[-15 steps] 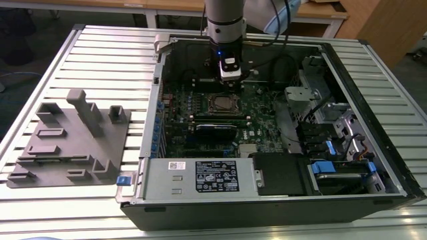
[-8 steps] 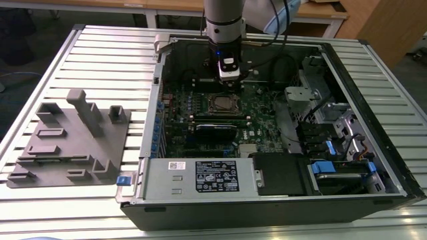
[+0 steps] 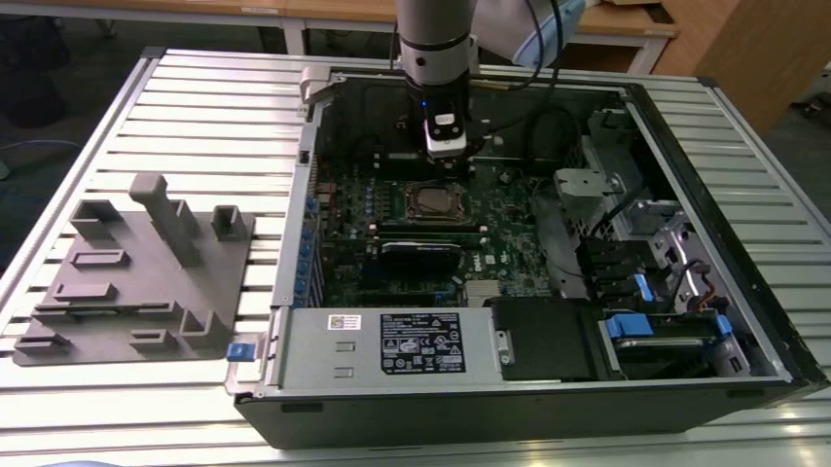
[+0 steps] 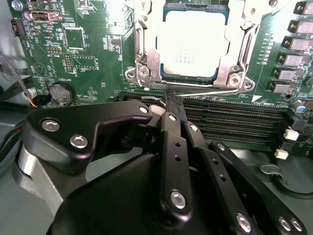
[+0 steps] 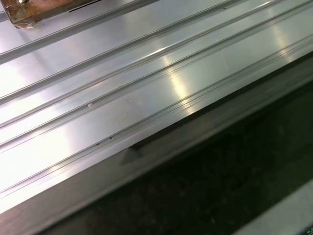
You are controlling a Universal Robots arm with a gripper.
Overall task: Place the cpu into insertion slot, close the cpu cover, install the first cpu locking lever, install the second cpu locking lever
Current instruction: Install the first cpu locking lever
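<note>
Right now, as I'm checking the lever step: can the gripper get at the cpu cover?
Probably yes. The gripper, jaws shut, hangs just beside the cpu cover, which lies over the cpu; nothing stands between them in the second wrist view, and the computer case is open on top.

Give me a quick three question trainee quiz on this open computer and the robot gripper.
1. True or false: the black gripper is holding the small square silver-grey cpu.
2. The thin silvery square-frame cpu cover is: A standing upright, B lying flat around the cpu, C off on the table.
3. On which side of the black computer case, in the exterior view, lies the grey plastic fixture block?
Key: 1 false; 2 B; 3 the exterior view's left.
</note>
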